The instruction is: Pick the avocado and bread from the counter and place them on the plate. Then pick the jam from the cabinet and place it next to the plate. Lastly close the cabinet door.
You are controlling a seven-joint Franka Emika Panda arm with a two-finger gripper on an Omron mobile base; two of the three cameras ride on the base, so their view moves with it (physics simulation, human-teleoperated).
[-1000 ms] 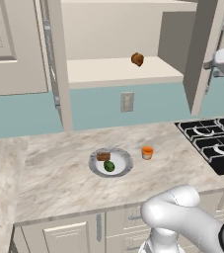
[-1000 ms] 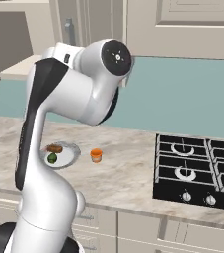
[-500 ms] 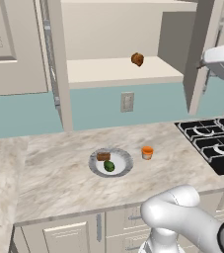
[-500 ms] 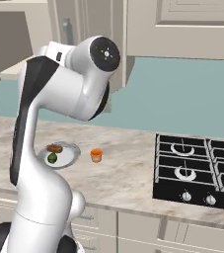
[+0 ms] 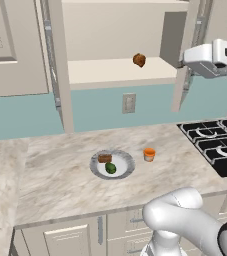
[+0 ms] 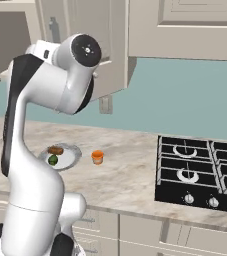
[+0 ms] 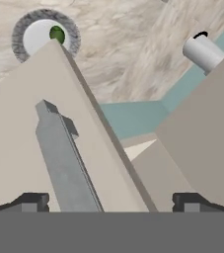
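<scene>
The arm has swung in toward the cabinet (image 5: 120, 45) over the last second. A second ago only a bit of the hand peeked in at the right edge of the left base view. Now the hand with its jaws (image 5: 190, 56) sits right beside the open right door (image 5: 185, 55), up at shelf height. That looks like the start of the last job, closing the door.

The other jobs look done. The avocado (image 5: 110, 168) and the bread (image 5: 104, 158) both lie on the plate (image 5: 127, 168), with the bread at about 11 o'clock from the avocado. The jam (image 5: 149, 154) stands on the table (image 5: 55, 180) just beside the plate, at about 2 o'clock from it. A brown lump (image 5: 139, 60) sits on the shelf inside.

In the hand view the two dark tips (image 7: 32, 201) are far apart, so the jaws are open and hold nothing. The door fills the space between them, and its silver handle (image 7: 66, 158) runs up from 6 o'clock toward 11 o'clock, nearer the left tip. I cannot tell if a tip touches the door yet. A gentle push toward the shelf should swing it shut.
</scene>
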